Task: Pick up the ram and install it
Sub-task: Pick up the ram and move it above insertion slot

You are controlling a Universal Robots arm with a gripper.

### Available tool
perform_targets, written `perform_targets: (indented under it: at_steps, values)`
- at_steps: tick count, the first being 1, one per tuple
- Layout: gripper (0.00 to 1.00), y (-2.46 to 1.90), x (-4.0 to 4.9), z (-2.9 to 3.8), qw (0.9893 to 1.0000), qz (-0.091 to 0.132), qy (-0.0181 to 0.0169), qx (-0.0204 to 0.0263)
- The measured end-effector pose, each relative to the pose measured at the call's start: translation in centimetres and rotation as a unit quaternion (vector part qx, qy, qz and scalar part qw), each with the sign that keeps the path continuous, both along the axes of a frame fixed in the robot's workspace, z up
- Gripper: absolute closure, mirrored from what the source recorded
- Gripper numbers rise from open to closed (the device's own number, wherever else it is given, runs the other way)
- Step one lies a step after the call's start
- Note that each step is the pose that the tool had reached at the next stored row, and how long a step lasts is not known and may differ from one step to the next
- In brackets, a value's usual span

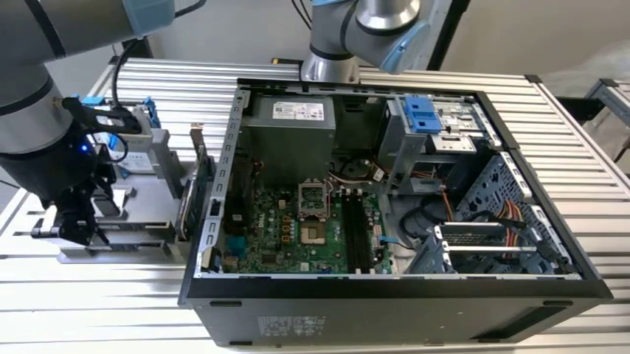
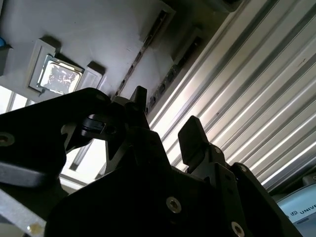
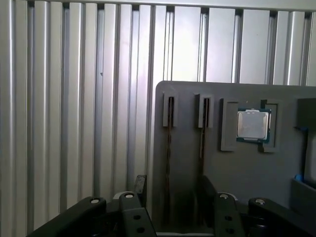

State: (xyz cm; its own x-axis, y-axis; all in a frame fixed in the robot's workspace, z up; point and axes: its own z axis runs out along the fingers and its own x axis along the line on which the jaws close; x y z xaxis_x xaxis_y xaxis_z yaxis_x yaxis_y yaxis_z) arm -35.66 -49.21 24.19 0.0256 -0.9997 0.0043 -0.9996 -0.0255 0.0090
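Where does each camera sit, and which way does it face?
Exterior view: off the arm, high up, looking down into the open computer case; the arm and gripper show at the exterior view's left, above the grey holder.
First wrist view: on the wrist, looking down past the open gripper at the holder and slatted table.
Second wrist view: on the wrist, looking slantwise along the gripper at the holder.
Shared: both wrist views show the processor chip.

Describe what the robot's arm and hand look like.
The arm is built of thick round grey segments with light blue joint caps, and a black cable loops beside it. A small blue light glows near the wrist. The hand is black and angular, with round screw heads and two blocky fingers.
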Motion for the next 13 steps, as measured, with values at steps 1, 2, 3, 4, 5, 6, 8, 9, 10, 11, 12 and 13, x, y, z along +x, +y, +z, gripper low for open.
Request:
perform_targets:
  at_steps: [1,2,3,4,5,6,8,9,10,11,12,13]
  values:
    - [0.0,0.0,0.0,-0.17,1.0,0.0,0.0,0.0]
    - [0.0,0.0,0.0,-0.36,1.0,-0.001,0.0,0.0]
    - [0.0,0.0,0.0,-0.54,1.0,-0.001,0.0,-0.0001]
    - [0.0,0.0,0.0,-0.72,1.0,-0.002,0.0,-0.0002]
    - [0.0,0.0,0.0,-0.9,1.0,-0.002,0.0,-0.0002]
    - [0.0,0.0,0.0,-1.09,1.0,-0.003,0.0,-0.0002]
    - [0.0,0.0,0.0,-1.46,1.0,-0.004,0.0,-0.0002]
    - [0.0,0.0,0.0,-1.64,1.0,-0.004,0.0,-0.0003]
    - [0.0,0.0,0.0,-1.82,1.0,-0.005,0.0,-0.0003]
    - [0.0,0.0,0.0,-2.0,1.0,-0.005,0.0,-0.0003]
    - [0.0,0.0,0.0,-2.18,1.0,-0.006,0.0,-0.0003]
    - [0.0,0.0,0.0,-2.36,1.0,-0.006,0.0,-0.0003]
